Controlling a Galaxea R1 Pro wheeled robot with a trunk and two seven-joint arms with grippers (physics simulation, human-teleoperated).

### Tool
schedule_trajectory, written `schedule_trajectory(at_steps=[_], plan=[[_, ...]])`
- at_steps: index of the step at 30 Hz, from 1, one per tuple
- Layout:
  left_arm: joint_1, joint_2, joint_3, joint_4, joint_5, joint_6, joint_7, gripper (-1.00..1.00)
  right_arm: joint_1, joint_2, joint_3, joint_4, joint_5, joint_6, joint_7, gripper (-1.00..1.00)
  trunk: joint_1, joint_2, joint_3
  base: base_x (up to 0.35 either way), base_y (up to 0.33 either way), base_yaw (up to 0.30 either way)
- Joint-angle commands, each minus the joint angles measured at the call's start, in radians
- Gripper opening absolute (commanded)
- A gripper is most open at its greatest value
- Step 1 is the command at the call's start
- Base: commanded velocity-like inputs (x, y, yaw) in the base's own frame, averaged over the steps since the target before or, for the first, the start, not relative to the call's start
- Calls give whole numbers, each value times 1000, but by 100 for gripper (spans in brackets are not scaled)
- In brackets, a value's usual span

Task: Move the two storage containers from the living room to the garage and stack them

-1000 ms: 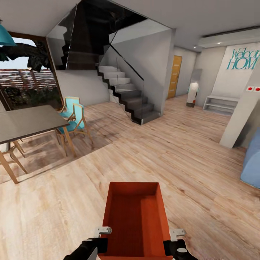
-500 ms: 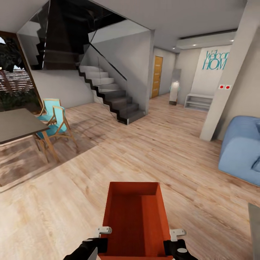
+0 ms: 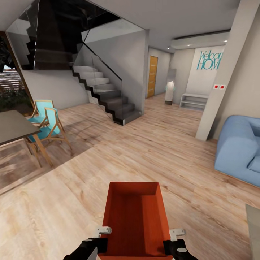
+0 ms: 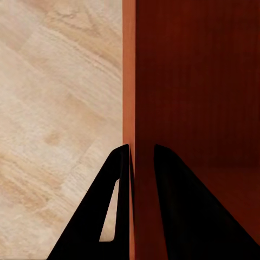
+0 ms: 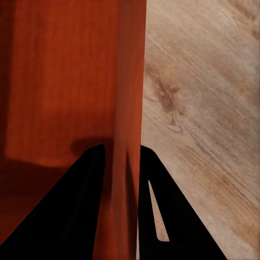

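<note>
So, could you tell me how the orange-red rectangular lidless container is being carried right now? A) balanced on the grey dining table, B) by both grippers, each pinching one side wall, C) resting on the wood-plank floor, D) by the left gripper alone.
B: the left gripper and the right gripper each straddle a thin side wall of the orange-red container, held above the wood-plank floor.

An orange-red rectangular lidless storage container with thin straight walls sits level and open-side up, raised above the light wood-plank living room floor, its long axis pointing away from the robot.
</note>
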Motion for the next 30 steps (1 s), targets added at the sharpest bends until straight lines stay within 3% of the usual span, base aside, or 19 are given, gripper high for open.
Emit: schedule_trajectory(at_steps=[1,30], plan=[[-1,0,1,-6,-13,-4,10,-100,-1,-1,0,12,-24,-5,-14,-100,1,0,-1,320,0,0],[-1,-1,-4,-7,-13,-4,10,-100,-1,-1,0,12,-24,-6,-14,-100,1,0,-1,297,0,0]])
